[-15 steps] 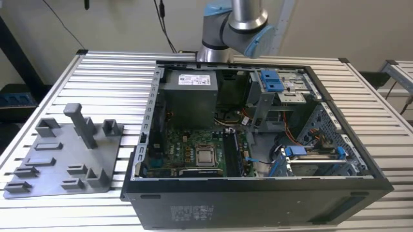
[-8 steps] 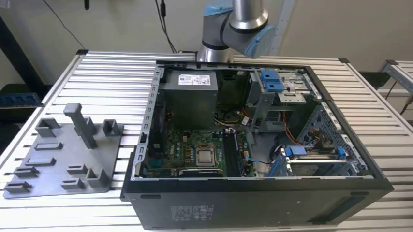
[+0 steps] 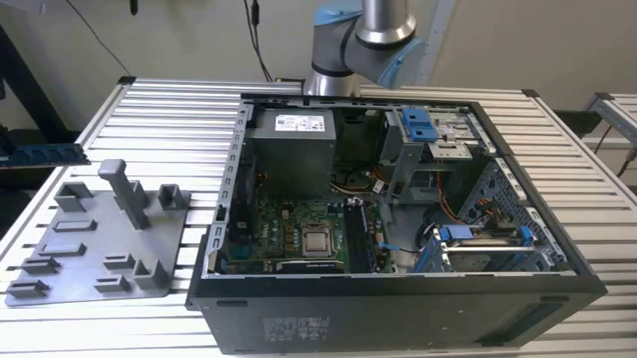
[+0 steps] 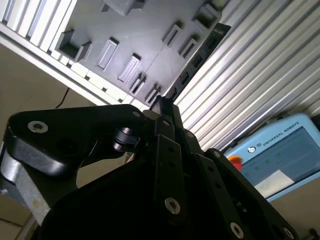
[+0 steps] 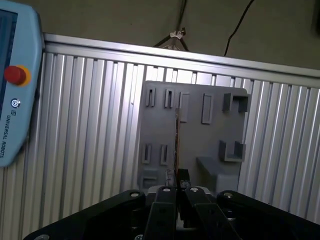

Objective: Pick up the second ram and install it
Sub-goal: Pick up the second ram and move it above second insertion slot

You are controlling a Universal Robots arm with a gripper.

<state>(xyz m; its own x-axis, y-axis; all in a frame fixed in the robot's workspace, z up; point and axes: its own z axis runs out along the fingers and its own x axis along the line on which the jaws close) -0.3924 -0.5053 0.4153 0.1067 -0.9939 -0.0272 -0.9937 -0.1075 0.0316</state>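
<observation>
Ram (image 5: 176, 132) edge-on in hand (image 5: 176, 174), over tray (image 5: 207, 142)

On the slatted table (image 3: 587, 186) the open computer case (image 3: 398, 321) lies toward the exterior view's right, with the fixture tray (image 3: 89, 246) just beside it on the exterior view's left. The arm (image 3: 363, 45) rises behind the case's far side. Inside the case, the power supply (image 3: 291, 149) sits far and the motherboard (image 3: 289, 224) near, with the processor (image 3: 318, 241) on it. The second ram (image 3: 40, 154) hangs above the tray's far left part, pinched in the gripper (image 5: 176, 175).
</observation>
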